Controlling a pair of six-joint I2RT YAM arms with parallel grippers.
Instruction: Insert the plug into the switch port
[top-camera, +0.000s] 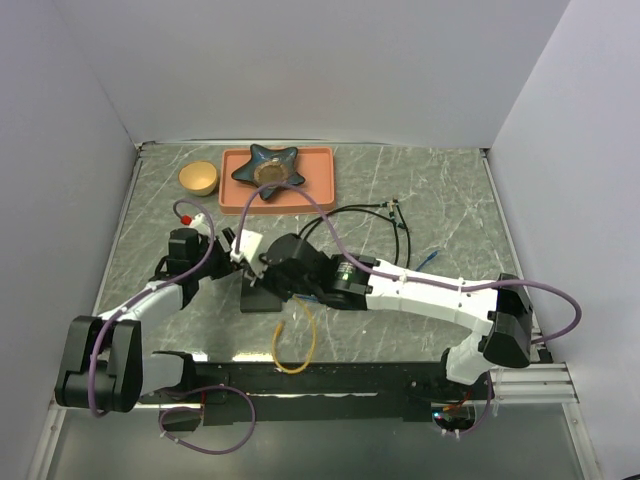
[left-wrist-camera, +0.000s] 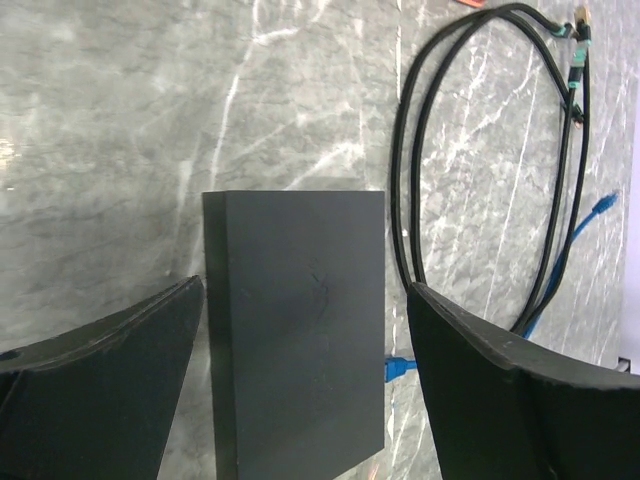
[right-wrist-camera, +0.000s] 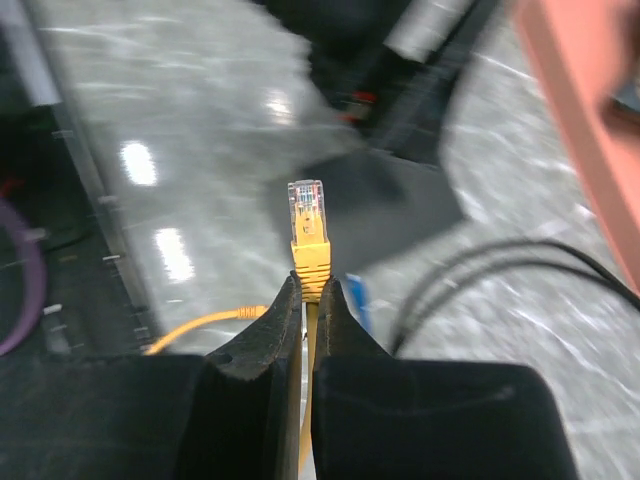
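Left wrist view: black cables (left-wrist-camera: 398, 200) loop beside the switch port (left-wrist-camera: 300, 330).

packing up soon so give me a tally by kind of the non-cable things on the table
orange-pink tray: 1
star-shaped dish: 1
tan bowl: 1
black switch box: 1
total: 4

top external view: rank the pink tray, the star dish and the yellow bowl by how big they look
1. pink tray
2. star dish, lying in the tray
3. yellow bowl, beside the tray
All three lie at about the same distance from the camera, so the order is safe.
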